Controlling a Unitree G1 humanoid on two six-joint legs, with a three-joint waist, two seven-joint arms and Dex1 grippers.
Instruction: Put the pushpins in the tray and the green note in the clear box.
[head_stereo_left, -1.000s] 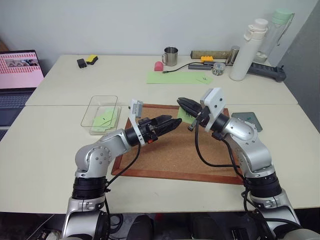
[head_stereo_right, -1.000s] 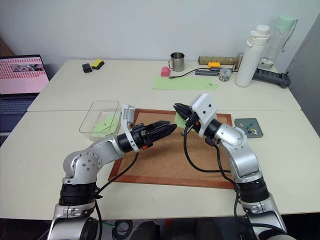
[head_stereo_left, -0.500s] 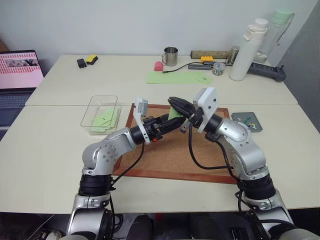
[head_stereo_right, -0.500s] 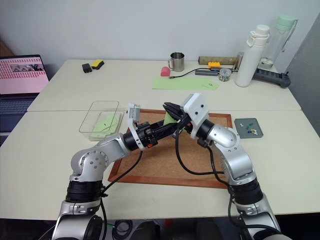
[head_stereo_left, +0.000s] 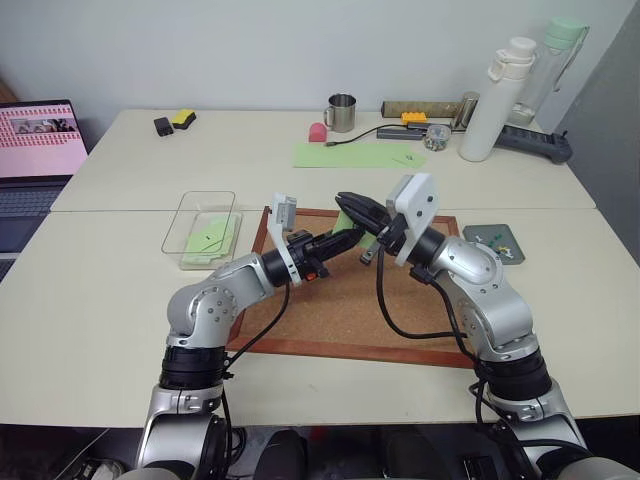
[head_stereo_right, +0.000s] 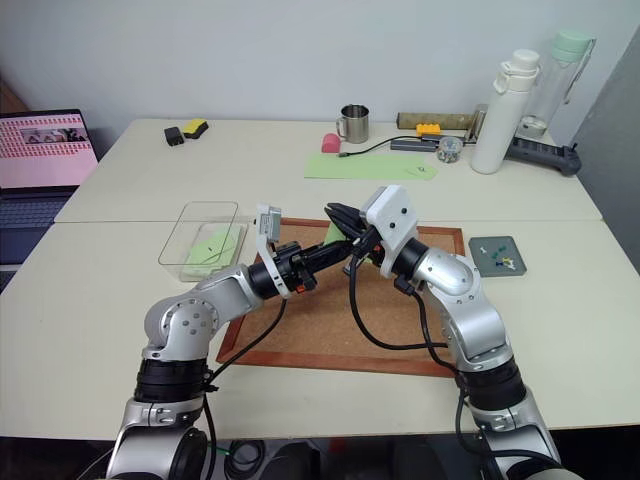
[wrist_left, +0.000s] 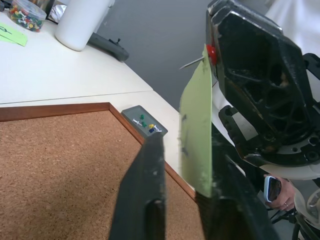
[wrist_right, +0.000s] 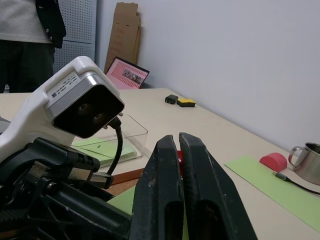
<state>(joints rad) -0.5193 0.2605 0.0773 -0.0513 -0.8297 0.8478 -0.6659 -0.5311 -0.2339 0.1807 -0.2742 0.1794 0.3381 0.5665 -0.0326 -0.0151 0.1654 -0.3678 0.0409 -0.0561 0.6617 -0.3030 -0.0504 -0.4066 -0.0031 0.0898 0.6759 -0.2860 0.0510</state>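
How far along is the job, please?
Done: some pins lie in the tray, some notes in the clear box. In hand: the right gripper pinches a red pin stuck through a green note, left gripper beside it. Left: separate and store both.

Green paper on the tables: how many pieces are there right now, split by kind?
Light green square sticky notes: at least 3, two or more in the clear plastic box, one held up by the right hand
Long pale green paper strip: 1
Total: at least 4
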